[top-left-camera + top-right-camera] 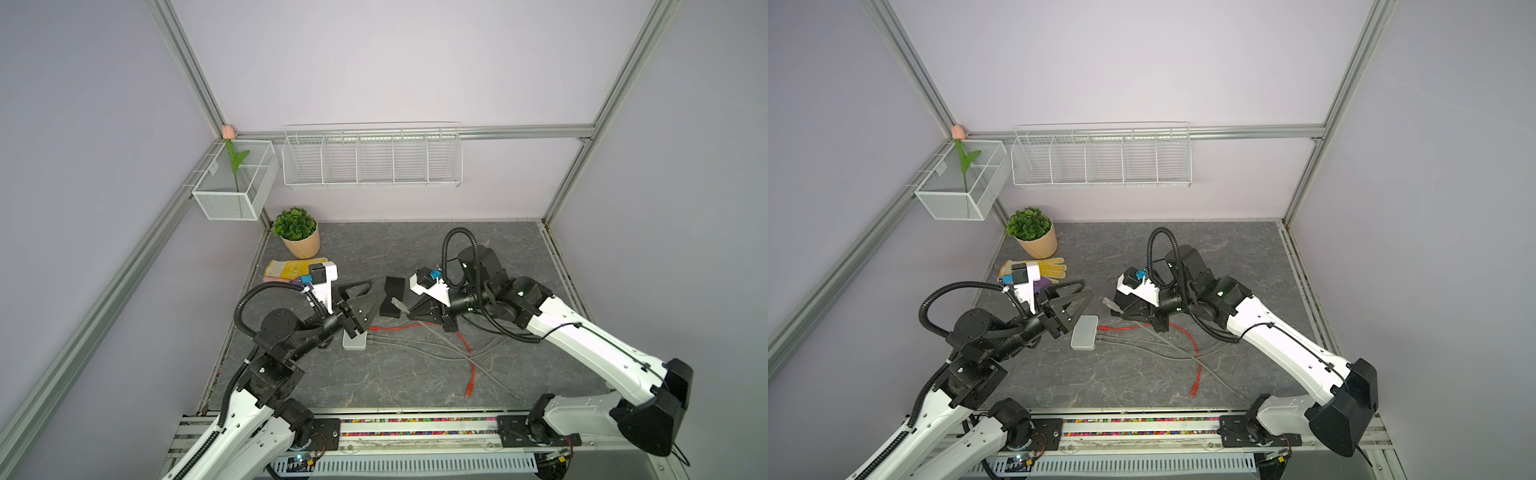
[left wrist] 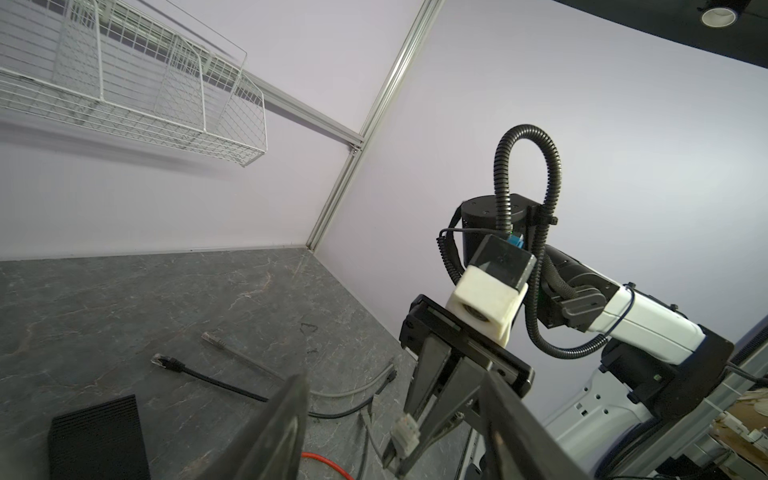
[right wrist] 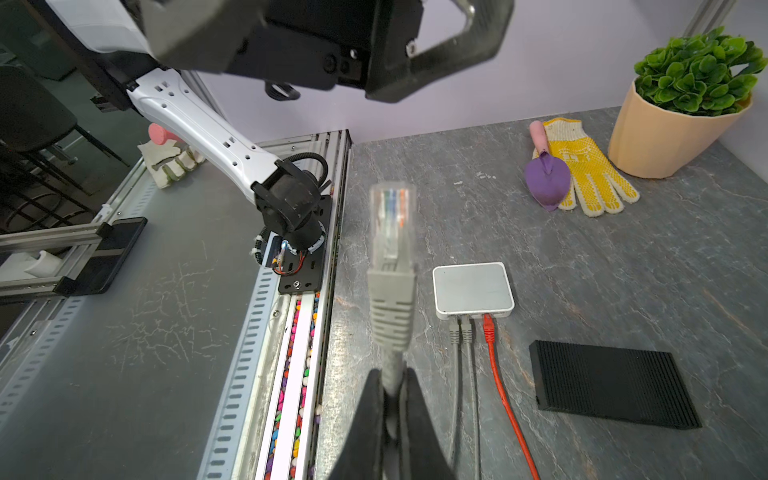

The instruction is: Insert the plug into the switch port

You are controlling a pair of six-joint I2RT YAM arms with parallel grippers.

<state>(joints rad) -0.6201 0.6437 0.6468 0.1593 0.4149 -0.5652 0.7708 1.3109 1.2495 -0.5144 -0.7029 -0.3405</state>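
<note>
The grey plug is hanging in the air near the white switch, and the right gripper is clamping its cable just behind it. The left gripper, fingers apart and empty, is up in the air well above the switch, moving in to take hold of the plug.

This is a robotics laboratory test cell. A silver aluminium extrusion frame holds plain pale lilac wall panels around a grey marble-patterned tabletop. Along the near edge, a metal mounting rail carries a white-and-black left robot arm and a matching right robot arm. A slotted grey cable duct runs just nearer.

Everyday props are set out as test objects:
- a white wire basket rack on the far wall
- a white mesh box at far left, holding a pink artificial tulip
- a green plant in a peach pot
- a yellow dotted work glove
- a purple trowel
- a small white network switch
- a grey network cable
</note>
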